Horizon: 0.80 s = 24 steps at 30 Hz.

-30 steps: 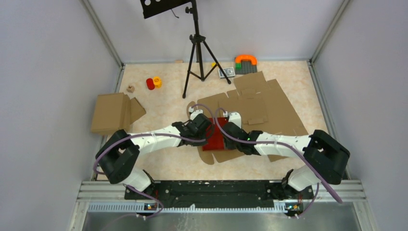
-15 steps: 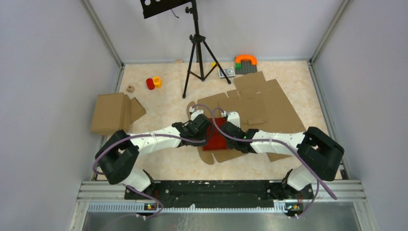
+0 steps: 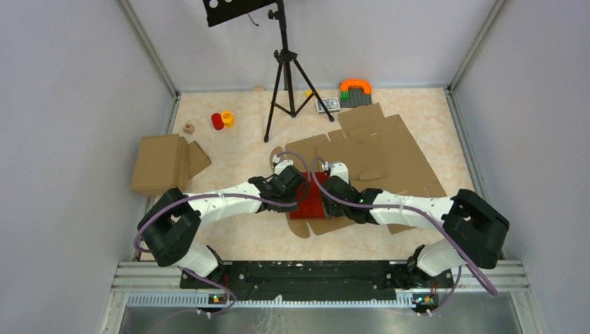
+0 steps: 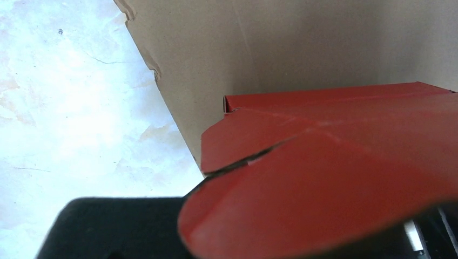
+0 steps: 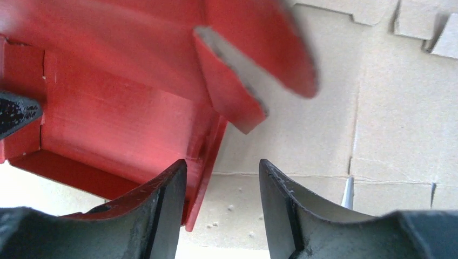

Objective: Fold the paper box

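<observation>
— Marbled worktop [image 3: 229,236], near the middle: where's the paper box [image 3: 308,202]?
— On the brown cardboard cut-out [image 3: 396,149], between both arms. Right fingers [image 5: 162,210] are apart beside its wall. Left fingers [image 4: 108,226] are half hidden by a red flap, so I cannot tell their grip. Tripod [image 3: 285,76] beyond.

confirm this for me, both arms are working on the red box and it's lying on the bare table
Wrong on one point: the left arm and right arm are at the red box, but it lies on a flat brown cardboard sheet, not bare table. The top view shows this.
</observation>
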Motion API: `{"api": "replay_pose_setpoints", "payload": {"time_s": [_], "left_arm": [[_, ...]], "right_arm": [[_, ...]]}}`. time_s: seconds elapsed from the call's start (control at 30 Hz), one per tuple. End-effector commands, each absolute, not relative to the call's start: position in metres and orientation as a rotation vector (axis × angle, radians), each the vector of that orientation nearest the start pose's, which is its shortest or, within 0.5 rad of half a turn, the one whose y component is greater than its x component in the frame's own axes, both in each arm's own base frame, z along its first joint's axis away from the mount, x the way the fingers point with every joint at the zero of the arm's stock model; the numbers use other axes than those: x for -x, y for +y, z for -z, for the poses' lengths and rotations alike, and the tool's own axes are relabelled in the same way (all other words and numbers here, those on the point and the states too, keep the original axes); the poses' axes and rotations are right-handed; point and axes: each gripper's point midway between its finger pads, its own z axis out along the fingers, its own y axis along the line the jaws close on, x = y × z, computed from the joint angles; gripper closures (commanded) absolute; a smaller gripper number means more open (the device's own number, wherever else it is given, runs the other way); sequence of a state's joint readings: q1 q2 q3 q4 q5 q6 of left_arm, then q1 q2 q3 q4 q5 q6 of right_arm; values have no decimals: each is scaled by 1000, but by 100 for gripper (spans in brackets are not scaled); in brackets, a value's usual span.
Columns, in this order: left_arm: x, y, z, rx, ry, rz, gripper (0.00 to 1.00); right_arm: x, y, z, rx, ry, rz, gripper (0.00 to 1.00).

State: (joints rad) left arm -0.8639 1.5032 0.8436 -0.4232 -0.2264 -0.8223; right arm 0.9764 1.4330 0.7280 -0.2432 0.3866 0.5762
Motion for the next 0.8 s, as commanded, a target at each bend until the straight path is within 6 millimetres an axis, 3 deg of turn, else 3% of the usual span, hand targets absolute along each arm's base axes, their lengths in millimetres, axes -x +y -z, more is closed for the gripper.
{"api": "replay_pose_setpoints", "payload": {"time_s": [0.0, 0.23, 0.33, 0.4, 0.43, 0.53, 0.63, 0.77], "left_arm": [[-226, -247, -49, 9, 2604, 302, 100], [-226, -248, -50, 13, 2600, 302, 100], [-226, -248, -49, 11, 2600, 297, 100], [-227, -248, -48, 11, 2601, 295, 100], [-227, -249, -48, 9, 2600, 296, 100], [-227, -252, -49, -2, 2597, 311, 97], [-226, -252, -51, -5, 2588, 328, 86], [-226, -255, -63, -23, 2556, 374, 67]], "right_arm": [[-216, 253, -41, 377, 2437, -273, 51], [-212, 239, -32, 416, 2494, -121, 67], [-215, 227, -38, 423, 2475, 8, 89], [-218, 223, -39, 422, 2464, 67, 92], [-218, 223, -38, 425, 2465, 73, 89], [-216, 237, -40, 442, 2461, -23, 62], [-213, 252, -55, 430, 2416, -190, 41], [-212, 262, -77, 398, 2348, -386, 32]]}}
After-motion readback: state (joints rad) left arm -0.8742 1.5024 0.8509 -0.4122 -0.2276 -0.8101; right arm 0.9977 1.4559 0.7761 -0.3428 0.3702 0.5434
